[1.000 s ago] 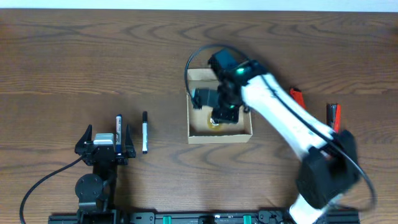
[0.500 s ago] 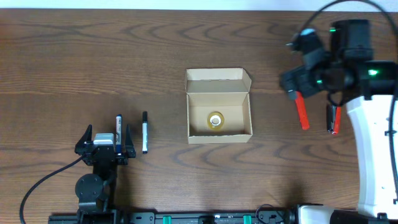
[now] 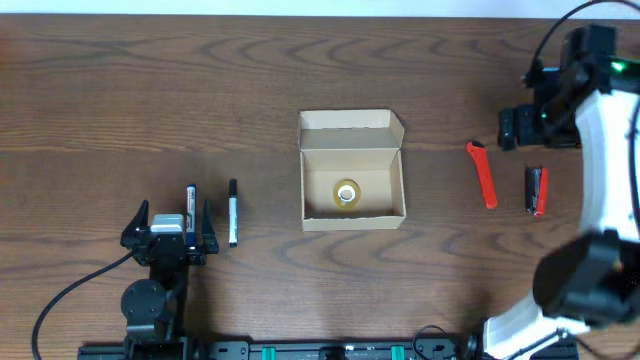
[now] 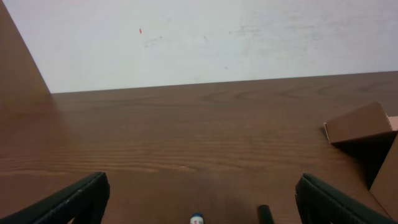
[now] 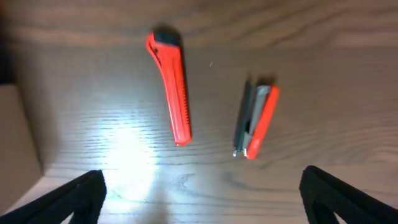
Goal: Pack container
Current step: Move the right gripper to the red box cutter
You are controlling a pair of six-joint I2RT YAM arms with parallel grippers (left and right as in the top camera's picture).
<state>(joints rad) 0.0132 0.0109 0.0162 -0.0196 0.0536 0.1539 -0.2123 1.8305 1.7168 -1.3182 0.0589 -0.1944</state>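
The tan cardboard container (image 3: 352, 170) stands open at the table's middle, flap lid folded back, with a tape roll (image 3: 346, 194) on its floor. My right gripper (image 3: 522, 130) is open and empty, up and to the right of the box, above a red utility knife (image 3: 481, 175) and a red-and-grey tool (image 3: 537, 190). In the right wrist view the gripper (image 5: 202, 199) hovers over bare wood short of the knife (image 5: 171, 87) and the tool (image 5: 258, 121). My left gripper (image 3: 168, 235) is open at the front left, with a blue-tipped pen (image 3: 191, 205) lying on the table well below it.
A black pen (image 3: 233, 212) lies just right of the left gripper; its tip shows in the left wrist view (image 4: 265, 213) beside the blue-tipped pen (image 4: 196, 218). The box's flap (image 4: 360, 123) shows at that view's right. The box wall (image 5: 18, 137) edges the right wrist view.
My right arm has risen out of the box and swung right, over the red tools. The tape roll stays in the box. The left arm has not moved.
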